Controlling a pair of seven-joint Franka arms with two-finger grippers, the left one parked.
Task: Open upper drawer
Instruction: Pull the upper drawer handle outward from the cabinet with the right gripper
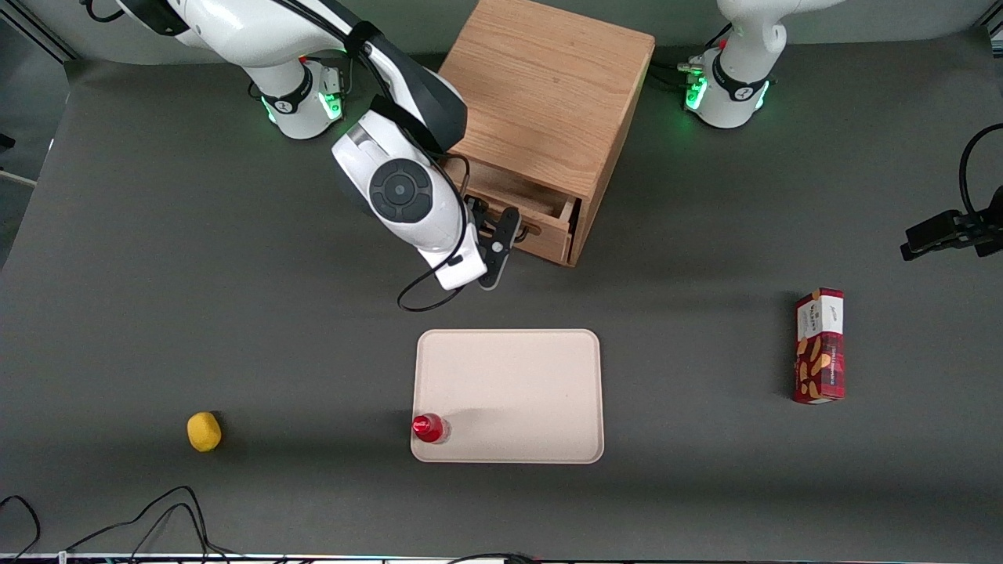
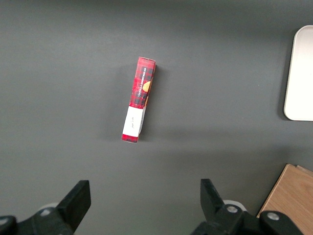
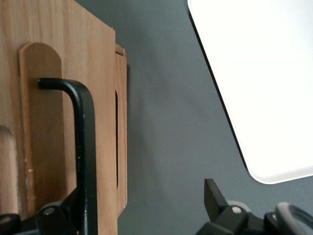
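Note:
The upper drawer (image 1: 541, 233) of the boxy oak cabinet (image 1: 548, 86) stands partly pulled out, and its shallow inside shows from above. My right gripper (image 1: 508, 229) is right in front of the drawer's face. In the right wrist view the drawer front (image 3: 44, 122) fills one side, with its thin black bar handle (image 3: 85, 147) running along it. The gripper (image 3: 144, 196) is open. One finger sits against the handle and is mostly hidden by it. The other fingertip (image 3: 213, 192) hangs well apart from it, over bare table.
A cream tray (image 1: 509, 395) lies nearer the front camera than the cabinet, with a small red-capped bottle (image 1: 429, 428) on its corner. A yellow lemon (image 1: 204, 432) lies toward the working arm's end. A red snack box (image 1: 820, 345) lies toward the parked arm's end.

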